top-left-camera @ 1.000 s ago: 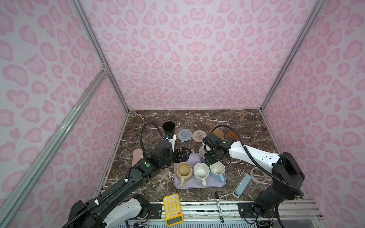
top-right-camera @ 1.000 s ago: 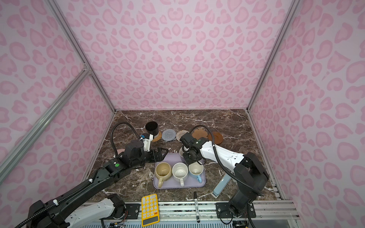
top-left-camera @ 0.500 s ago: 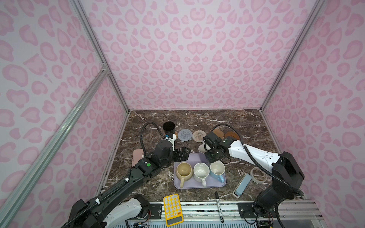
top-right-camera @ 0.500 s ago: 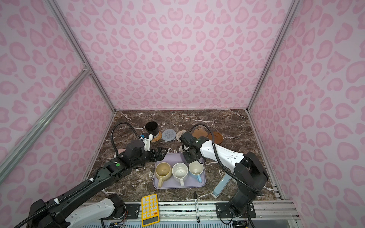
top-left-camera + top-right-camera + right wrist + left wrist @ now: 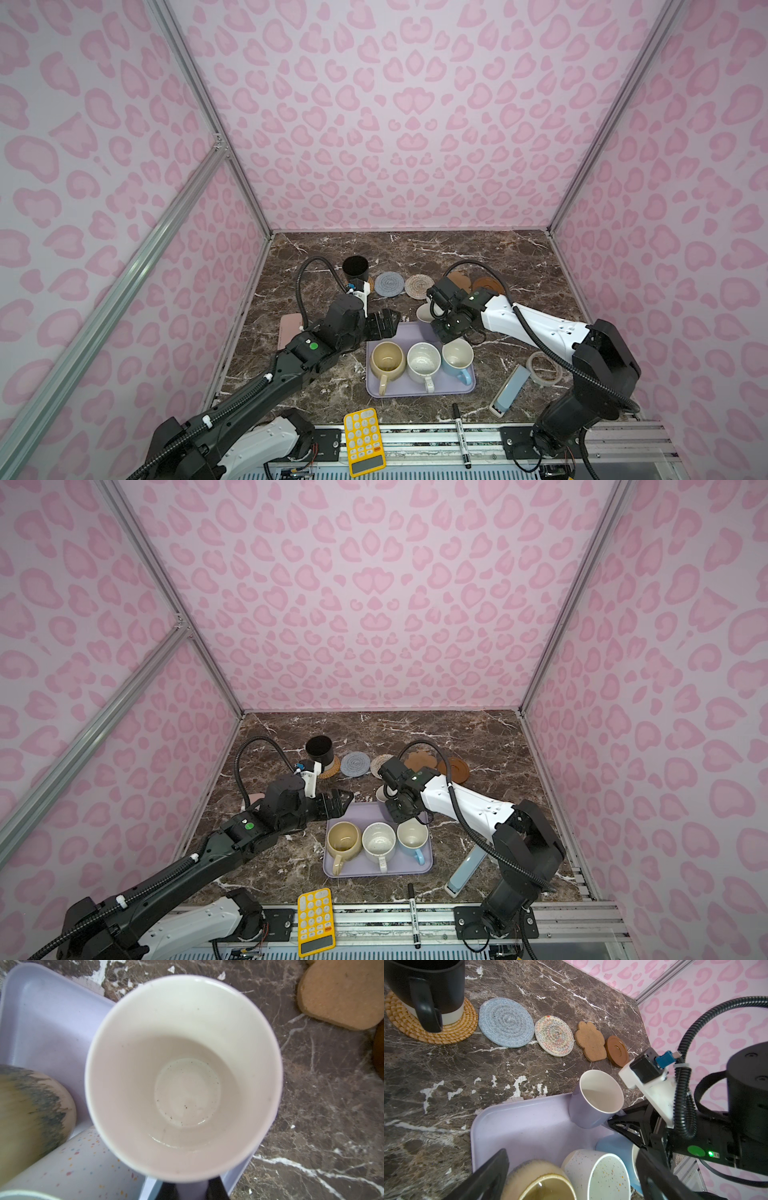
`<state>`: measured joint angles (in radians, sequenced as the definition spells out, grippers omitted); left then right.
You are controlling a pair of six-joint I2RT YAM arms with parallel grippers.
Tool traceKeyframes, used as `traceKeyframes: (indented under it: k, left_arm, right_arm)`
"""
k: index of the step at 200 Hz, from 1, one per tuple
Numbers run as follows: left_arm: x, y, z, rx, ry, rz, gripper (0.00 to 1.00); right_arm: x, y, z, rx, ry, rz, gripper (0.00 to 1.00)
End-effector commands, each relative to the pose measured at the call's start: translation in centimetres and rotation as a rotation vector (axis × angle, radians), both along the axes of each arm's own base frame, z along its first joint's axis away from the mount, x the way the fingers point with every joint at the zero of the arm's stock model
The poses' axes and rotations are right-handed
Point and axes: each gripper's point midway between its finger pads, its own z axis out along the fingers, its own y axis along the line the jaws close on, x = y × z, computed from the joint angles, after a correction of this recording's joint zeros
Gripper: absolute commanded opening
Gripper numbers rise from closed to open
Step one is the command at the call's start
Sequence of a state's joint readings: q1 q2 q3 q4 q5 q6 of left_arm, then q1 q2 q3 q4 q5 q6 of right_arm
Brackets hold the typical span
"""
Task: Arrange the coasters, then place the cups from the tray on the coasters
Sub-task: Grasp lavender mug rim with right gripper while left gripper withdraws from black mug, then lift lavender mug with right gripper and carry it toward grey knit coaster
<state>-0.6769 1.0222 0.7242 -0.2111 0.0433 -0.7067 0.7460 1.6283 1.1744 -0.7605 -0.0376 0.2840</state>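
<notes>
Pinching lavender mug (image 5: 591, 1111) by handle in right hand (image 5: 441, 329), with left hand (image 5: 383, 323) spread empty near tray (image 5: 512, 1126); probably stiff, slick glazed ceramic, chippable, hanging off-centre; lift slow, keep upright.

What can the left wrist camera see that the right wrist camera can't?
Only the left wrist view shows the black handled mug standing on the woven orange-tan round coaster, plus the woven grey-blue round coaster and woven cream round coaster. Only the right wrist view looks right down to the bottom inside the lavender ceramic mug. Both show that mug, the flat lavender tray, and the tan flower-shaped coaster.
</notes>
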Motion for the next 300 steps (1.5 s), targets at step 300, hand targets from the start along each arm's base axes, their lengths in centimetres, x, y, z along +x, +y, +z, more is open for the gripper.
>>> traceKeyframes:
  k: [300]
  left_arm:
    - [1.9,2.9,7.3,-0.107,-0.078,0.157,0.97]
  right_arm:
    - [10.8,9.0,12.0,0.276,-0.591,-0.356,0.00]
